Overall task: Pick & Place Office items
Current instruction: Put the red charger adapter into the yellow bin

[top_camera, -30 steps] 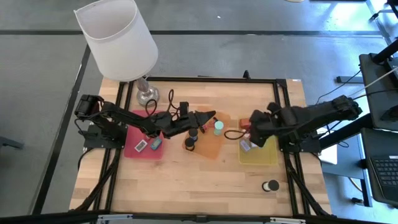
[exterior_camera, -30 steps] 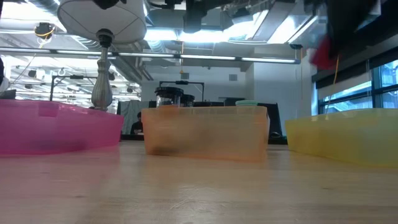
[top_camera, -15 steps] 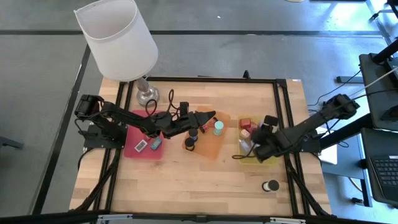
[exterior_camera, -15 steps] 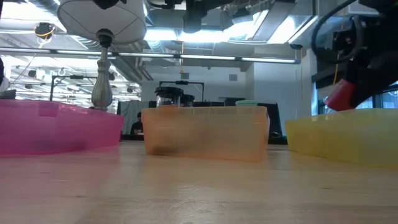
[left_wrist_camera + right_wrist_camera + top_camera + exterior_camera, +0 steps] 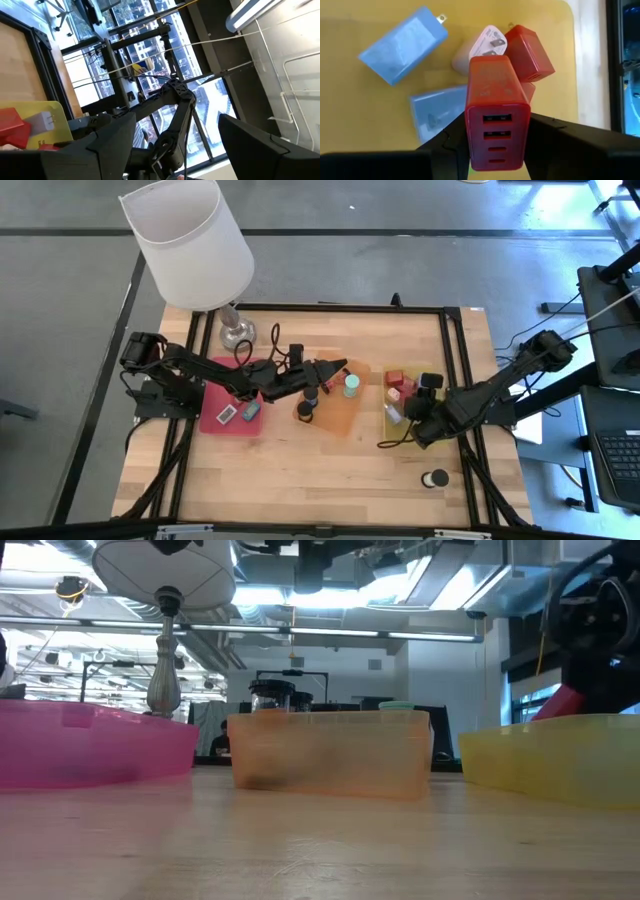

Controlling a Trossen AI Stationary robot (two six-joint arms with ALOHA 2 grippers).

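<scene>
Red charger: I see a red plastic block with four ports clenched between my right fingers.
Right fingers, place: over the yellow flat tray, at 3 o'clock on the wooden surface.
Tray contents: two light-blue blocks, a white plug, another red block.
Left fingers: spread apart, grasping nothing, above the orange flat tray at centre.
Orange tray: teal round bottle, two black round rolls.
Loose: black roll at 5 o'clock.

Pale wooden table – matt, translucent plastic yellow tray, glossy red plastic charger, metal lamp base
</scene>
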